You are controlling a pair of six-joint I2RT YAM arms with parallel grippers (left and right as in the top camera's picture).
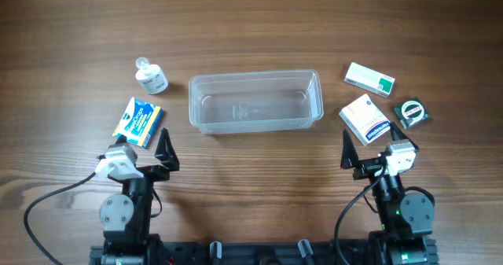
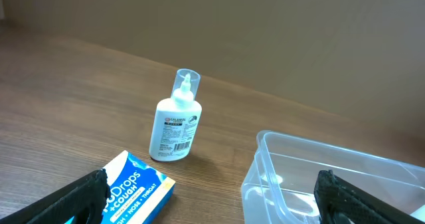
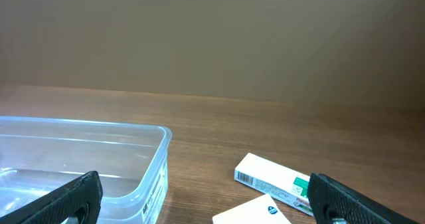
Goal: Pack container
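Nearest us, along the near edge of the table, sit the two arms. The left gripper is toward the near left corner with its jaws spread wide and nothing between them. The right gripper is toward the near right corner, its jaws also spread wide and gripping nothing.

Just beyond the left gripper a blue box lies flat, turned at a slant. Just beyond the right gripper lies a white box with blue and red print, also slanted. Its near corner comes close to one finger, and we cannot tell whether they touch. To its right, toward the right edge, is a small green round thing, perhaps a roll in a clear wrapper; the view is too small for us to be sure.

The container stands in the middle of the table, between the two groups and apart from both. Its mouth faces up and its long axis runs left to right, roughly parallel to the near edge. Its short ends face the left and right edges, and the right end sits a shade farther from us. We see the wood grain through its floor.

Farther back, a small white bottle with a clear cap stands upright beyond the blue box, left of the container's far left corner. A white and green box lies flat beyond the container's far right corner.
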